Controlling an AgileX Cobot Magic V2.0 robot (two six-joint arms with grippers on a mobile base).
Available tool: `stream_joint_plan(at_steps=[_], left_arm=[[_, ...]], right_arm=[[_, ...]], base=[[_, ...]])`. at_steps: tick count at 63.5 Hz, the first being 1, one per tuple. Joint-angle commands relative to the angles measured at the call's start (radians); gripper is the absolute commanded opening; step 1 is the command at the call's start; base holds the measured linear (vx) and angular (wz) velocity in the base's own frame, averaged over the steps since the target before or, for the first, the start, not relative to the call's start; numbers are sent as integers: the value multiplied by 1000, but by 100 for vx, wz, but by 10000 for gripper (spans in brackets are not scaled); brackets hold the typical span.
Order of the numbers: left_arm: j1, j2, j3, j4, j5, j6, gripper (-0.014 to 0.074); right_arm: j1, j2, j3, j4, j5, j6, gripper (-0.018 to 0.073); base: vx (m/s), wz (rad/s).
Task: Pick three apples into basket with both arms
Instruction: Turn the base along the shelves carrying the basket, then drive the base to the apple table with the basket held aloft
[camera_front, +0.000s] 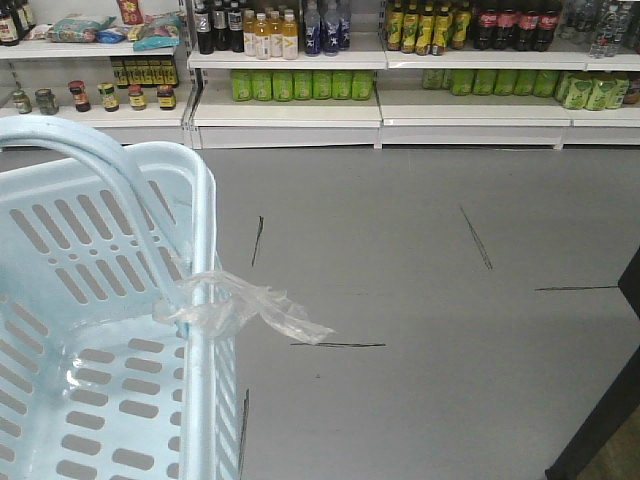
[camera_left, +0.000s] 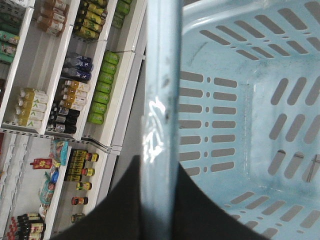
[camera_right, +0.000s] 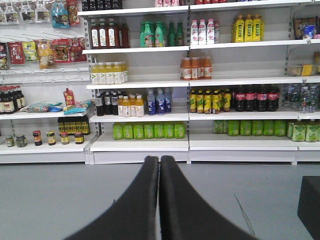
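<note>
The left pincer (camera_left: 160, 172) is closed around a hoop handle (camera_left: 162, 75) of the basket (camera_front: 205, 200), which seems to hold no fruit. The right pincer (camera_right: 159, 164) is fully closed and holds nothing. No apples are in view, so I judge that the picking has not begun. The next move calls for finding an apple and opening the right pincer.

A shop: shelves (camera_right: 235, 81) of bottled drinks (camera_right: 150, 131) (jars (camera_right: 50, 138) too).

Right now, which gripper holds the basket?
The left gripper: the basket handle runs between its fingers. The right gripper is shut empty, facing the shelves.
</note>
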Motion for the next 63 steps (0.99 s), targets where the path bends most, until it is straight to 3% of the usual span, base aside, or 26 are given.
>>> stream_joint_plan(at_steps=[1,63], left_arm=[[-1,-3,-27,20,-81,-16,-6],[-1,-5,-27,20,-81,-16,-6]], right_arm=[[-5,-11,15,-5,-73,0,-9],[-5,-11,15,-5,-73,0,-9]], base=[[3,-11],[5,-24]])
